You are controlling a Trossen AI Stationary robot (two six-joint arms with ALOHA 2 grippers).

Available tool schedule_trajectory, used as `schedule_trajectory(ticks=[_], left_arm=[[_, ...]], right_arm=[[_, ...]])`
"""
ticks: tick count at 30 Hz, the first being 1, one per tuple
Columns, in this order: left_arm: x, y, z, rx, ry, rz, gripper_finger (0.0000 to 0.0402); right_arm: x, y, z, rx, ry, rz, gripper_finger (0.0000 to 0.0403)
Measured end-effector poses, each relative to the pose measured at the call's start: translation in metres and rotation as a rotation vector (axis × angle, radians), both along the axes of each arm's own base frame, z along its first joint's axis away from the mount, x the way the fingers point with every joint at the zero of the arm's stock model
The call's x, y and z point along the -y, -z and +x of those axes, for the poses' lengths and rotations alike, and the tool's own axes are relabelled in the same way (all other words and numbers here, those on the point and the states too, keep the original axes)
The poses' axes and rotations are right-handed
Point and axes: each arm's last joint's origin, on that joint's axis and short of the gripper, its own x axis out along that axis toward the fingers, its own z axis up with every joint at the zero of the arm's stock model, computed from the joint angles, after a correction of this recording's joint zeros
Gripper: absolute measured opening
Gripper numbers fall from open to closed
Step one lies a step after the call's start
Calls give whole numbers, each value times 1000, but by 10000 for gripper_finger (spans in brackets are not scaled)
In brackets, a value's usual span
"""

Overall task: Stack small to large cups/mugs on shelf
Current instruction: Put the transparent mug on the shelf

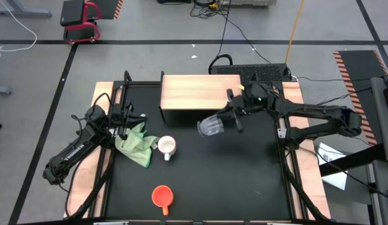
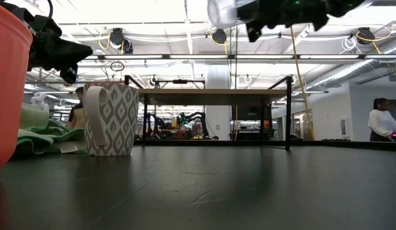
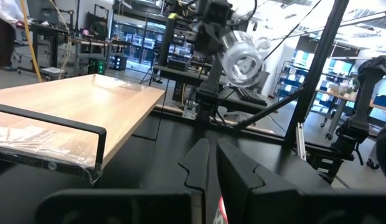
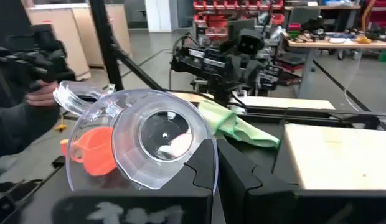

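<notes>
desk (image 1: 244, 181): black top, carrying the shelf, both mugs and the cloth; light wooden strips running along its two sides.
shelf (image 1: 197, 92): sitting at the far edge of the desk, light wooden top on thin black legs; nothing resting on its top in the high view.
right arm: reaching in from the right side of the shelf, crossing just past the shelf's front right corner.
left arm: waiting well to the left of the shelf, beside the cloth.
green cloth (image 1: 136, 142): lying crumpled in front of the shelf and off to its left, touching the white mug.
white mug (image 1: 166, 147): standing upright in front of the shelf's left end, grey leaf pattern on its side in the low view, handle turned toward the viewer's edge of the desk.
orange mug (image 1: 162, 197): standing upright well in front of the shelf, near the desk's front edge.
glass cup (image 1: 212, 125): being held in the air just in front of the shelf's right half, tipped on its side, above the level of the shelf top in the low view.
right claw (image 1: 226, 120): fingers closed down on the glass cup, gripping it at the rim.
left claw (image 1: 132, 117): fingers nearly together with a thin gap showing in the wrist view, holding nothing.
</notes>
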Motion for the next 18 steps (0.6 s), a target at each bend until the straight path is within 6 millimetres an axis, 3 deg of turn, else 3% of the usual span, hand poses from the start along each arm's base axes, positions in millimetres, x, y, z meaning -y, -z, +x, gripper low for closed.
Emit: schedule_trajectory(ticks=[18], left_arm=[[0, 0, 0, 0, 11, 0, 31]], right_arm=[[57, -34, 35, -55, 5, -18, 0]])
